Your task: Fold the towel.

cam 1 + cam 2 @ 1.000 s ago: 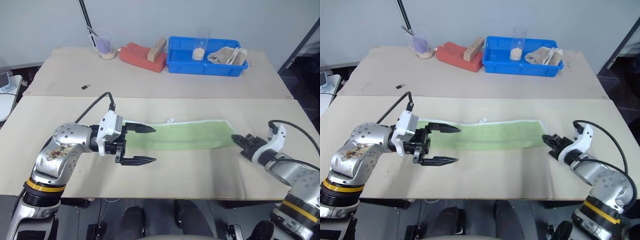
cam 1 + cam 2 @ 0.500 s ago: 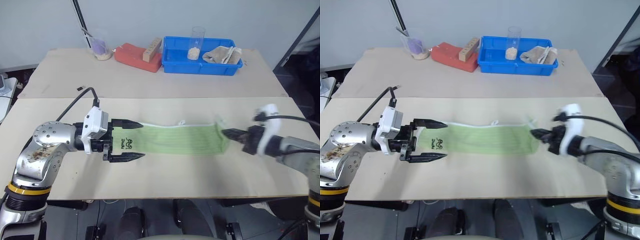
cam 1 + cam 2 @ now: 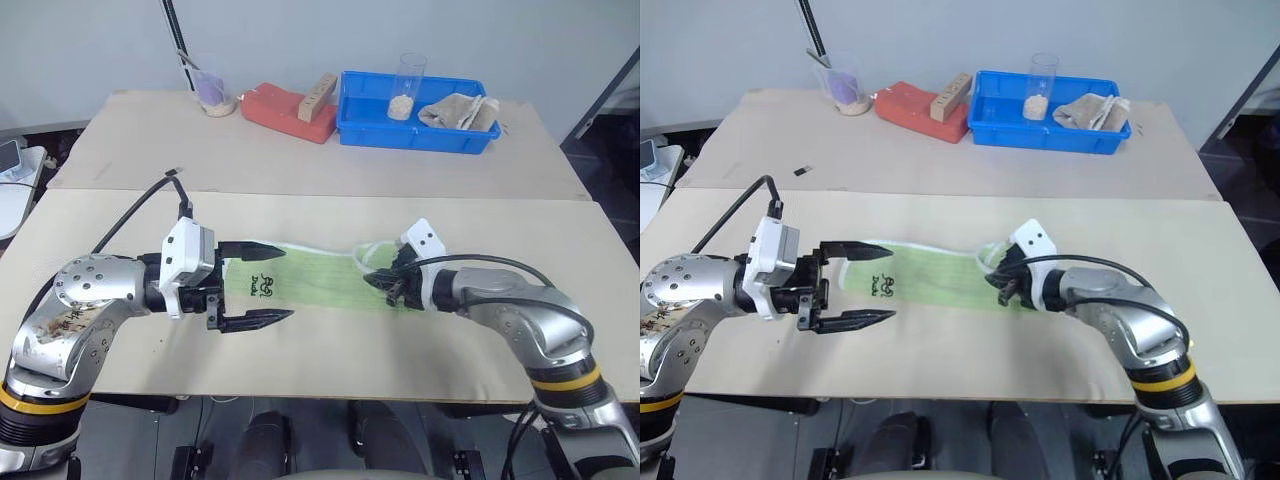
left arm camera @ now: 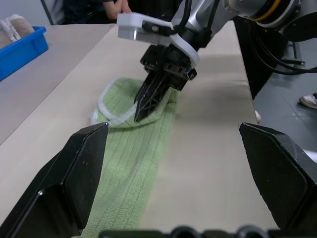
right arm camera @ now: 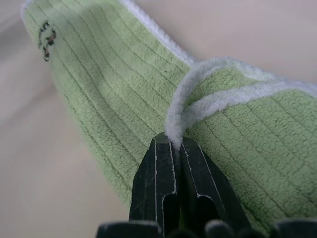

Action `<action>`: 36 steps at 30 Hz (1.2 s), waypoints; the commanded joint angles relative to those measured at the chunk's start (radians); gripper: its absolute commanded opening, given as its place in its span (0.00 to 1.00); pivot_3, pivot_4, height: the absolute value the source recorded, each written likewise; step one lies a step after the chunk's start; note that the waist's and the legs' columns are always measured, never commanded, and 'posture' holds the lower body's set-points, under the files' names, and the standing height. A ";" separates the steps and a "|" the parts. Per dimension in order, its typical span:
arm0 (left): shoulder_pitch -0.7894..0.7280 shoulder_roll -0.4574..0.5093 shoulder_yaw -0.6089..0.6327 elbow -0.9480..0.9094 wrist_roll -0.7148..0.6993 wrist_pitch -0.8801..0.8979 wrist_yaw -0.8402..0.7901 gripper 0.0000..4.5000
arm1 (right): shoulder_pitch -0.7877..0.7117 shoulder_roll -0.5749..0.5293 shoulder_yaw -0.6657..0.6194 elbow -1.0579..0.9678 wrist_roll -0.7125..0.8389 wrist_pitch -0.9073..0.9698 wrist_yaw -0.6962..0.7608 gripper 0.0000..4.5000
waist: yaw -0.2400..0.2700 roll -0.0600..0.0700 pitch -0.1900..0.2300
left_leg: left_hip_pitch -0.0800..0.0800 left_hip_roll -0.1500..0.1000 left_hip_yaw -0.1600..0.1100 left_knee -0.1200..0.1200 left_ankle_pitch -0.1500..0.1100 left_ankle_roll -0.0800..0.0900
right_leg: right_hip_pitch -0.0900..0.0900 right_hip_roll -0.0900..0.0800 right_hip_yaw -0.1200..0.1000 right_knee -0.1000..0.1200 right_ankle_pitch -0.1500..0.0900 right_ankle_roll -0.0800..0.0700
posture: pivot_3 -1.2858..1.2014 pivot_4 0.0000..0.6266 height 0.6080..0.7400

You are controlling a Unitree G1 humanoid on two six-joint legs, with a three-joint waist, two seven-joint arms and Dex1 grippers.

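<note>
Green cloth, the towel (image 3: 310,283) lies on the tabletop (image 3: 330,215) with its long axis from 9 to 3 o'clock, its 3 o'clock end pinched in the closed right claw (image 3: 384,284), facing the wide-open left claw (image 3: 277,283) at its printed end.

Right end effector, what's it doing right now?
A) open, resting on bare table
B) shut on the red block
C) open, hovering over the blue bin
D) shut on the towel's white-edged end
D: the right end effector is shut on the white edging of the towel, that end drawn over the green cloth.
</note>
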State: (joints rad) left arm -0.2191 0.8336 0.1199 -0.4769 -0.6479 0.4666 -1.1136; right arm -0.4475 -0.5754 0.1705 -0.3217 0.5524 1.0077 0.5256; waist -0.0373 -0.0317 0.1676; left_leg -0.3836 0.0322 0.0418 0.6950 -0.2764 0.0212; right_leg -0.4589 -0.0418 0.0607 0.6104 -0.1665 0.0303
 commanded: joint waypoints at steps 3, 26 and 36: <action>0.040 -0.002 0.032 -0.040 -0.009 0.024 0.070 1.00 | -0.013 0.010 -0.003 -0.058 0.009 0.005 0.026 0.30 | -0.004 0.000 0.000 | 0.000 0.000 0.000 0.000 0.000 0.000 | 0.000 0.000 0.000 0.000 0.000 0.000 | 0.52 0.24 0.80; 0.367 -0.624 0.274 -0.195 -0.301 0.391 1.182 1.00 | -0.139 -0.139 0.052 -0.036 -0.114 -0.361 0.436 0.93 | 0.000 -0.001 0.000 | 0.004 0.000 -0.001 0.001 0.000 0.000 | 0.003 0.000 0.001 0.002 0.000 0.000 | 0.52 0.24 0.80; 0.267 -0.797 0.236 -0.141 -0.330 0.414 1.510 1.00 | -0.211 -0.207 0.029 0.006 -0.104 -0.449 0.658 0.93 | 0.000 -0.002 0.000 | 0.004 -0.002 0.000 0.001 0.000 0.000 | 0.003 0.000 0.002 0.001 0.001 0.000 | 0.52 0.24 0.80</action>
State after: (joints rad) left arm 0.0583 0.0423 0.3605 -0.6094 -0.9750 0.8810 0.3470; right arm -0.6383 -0.7722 0.2304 -0.3109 0.4363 0.5842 1.1598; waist -0.0375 -0.0333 0.1673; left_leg -0.3794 0.0307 0.0415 0.6961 -0.2764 0.0211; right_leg -0.4554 -0.0421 0.0629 0.6115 -0.1658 0.0301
